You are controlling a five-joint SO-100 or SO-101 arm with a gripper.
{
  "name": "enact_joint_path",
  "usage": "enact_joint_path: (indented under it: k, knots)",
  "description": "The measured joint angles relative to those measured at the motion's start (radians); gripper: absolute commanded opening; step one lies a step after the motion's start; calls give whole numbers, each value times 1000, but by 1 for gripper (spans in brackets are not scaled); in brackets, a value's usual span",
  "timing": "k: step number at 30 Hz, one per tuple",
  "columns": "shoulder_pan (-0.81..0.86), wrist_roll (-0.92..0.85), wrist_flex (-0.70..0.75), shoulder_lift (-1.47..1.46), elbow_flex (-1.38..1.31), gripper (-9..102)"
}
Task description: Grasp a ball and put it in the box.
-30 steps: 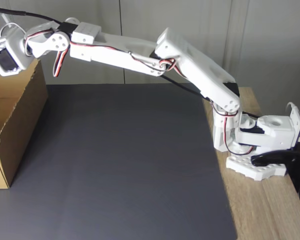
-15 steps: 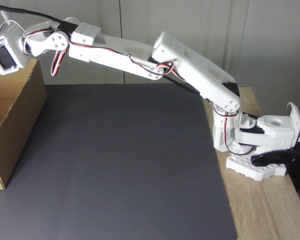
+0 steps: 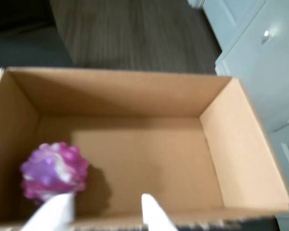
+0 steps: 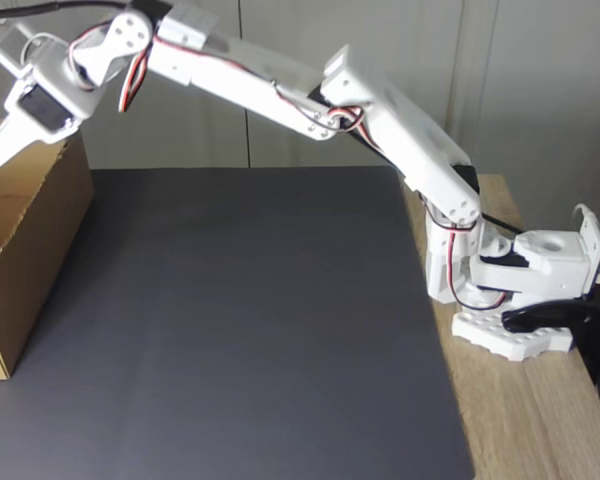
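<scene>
End effector (image 3: 106, 211) open, empty, ball (image 3: 54, 171) in box (image 3: 241, 144)

A: Box (image 3: 241, 139) top open, no flaps; floor mostly bare centre and right in wrist view.
B: Left corner taken by ball (image 3: 54, 171). Entry bounded by four upright walls; gripper (image 3: 106, 211) spread above near wall.

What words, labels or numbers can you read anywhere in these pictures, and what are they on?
None can be read.
The box has plain brown walls with no print in the wrist view.
The ball carries only pink, purple and white patches.
The arm and the gripper show no legible marking in the fixed view.
The mat is plain dark grey.
</scene>
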Motion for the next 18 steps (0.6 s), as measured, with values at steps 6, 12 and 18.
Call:
enact_joint_path:
  k: [6, 12, 18]
  knots:
    - [2, -17, 141, 112, -5, 11]
    - [5, -25, 239, 204, -6, 10]
    - [-11, -26, 311, 275, -6, 10]
